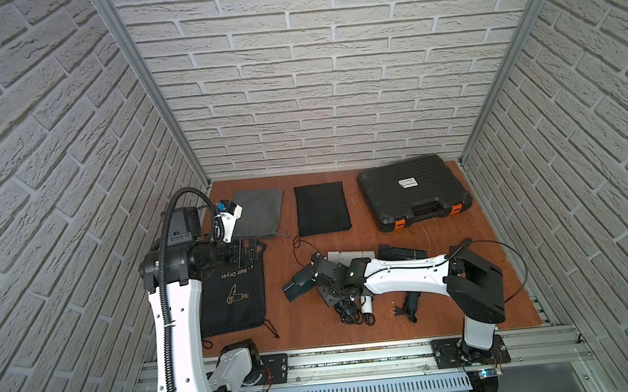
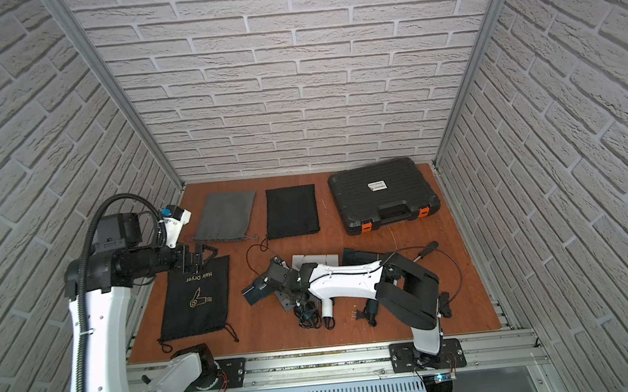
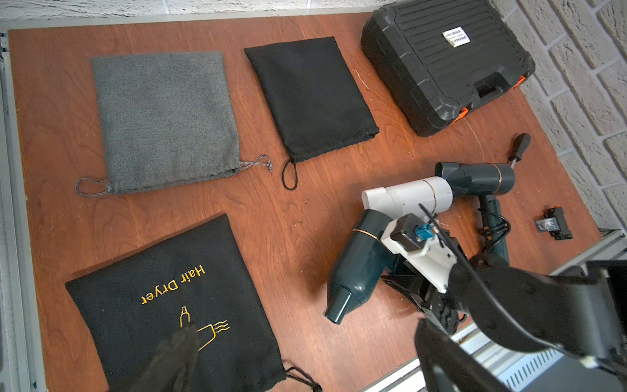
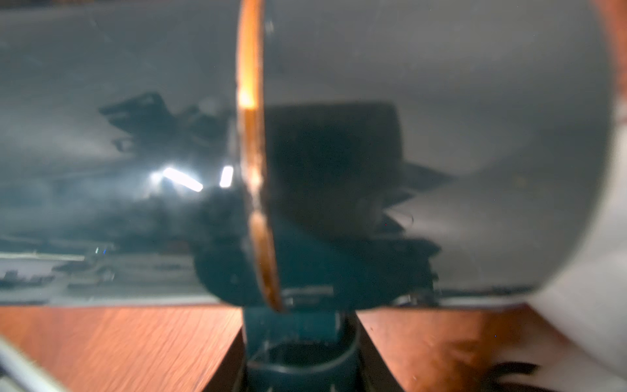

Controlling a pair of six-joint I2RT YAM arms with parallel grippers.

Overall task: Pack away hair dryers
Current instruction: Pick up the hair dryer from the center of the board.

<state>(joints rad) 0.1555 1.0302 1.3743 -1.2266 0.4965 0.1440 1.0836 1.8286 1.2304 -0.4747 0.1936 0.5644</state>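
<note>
Grip: right claw [image 1: 322, 280] is sitting low over the table [image 3: 288, 203], jaws part closed and pressing on both sides of the near teal dryer [image 3: 356, 268] at its handle, just under the barrel. Right wrist view is showing that barrel and its gold band filling almost the whole picture, blurred. Dryer is lying on its side, nozzle pointing away from the claw toward the left arm's side. Just behind the claw, toward the back wall, white dryer [image 3: 414, 195] is lying beside the held one's rear end; whether they are touching cannot be told. Past that, second teal dryer [image 3: 481, 176] is lying end-on to the white one. Black cords [image 1: 349, 311] are lying tangled on the claw's near side. Well apart, left claw [image 2: 198, 257] is hovering, jaws wide and empty, over the top edge of the lettered "Hair Dryer" pouch [image 3: 101, 305]. Farther back from both claws, grey pouch [image 3: 163, 118], plain black pouch [image 3: 312, 98] and closed hard case [image 3: 441, 68] are lying in a row along the wall
</note>
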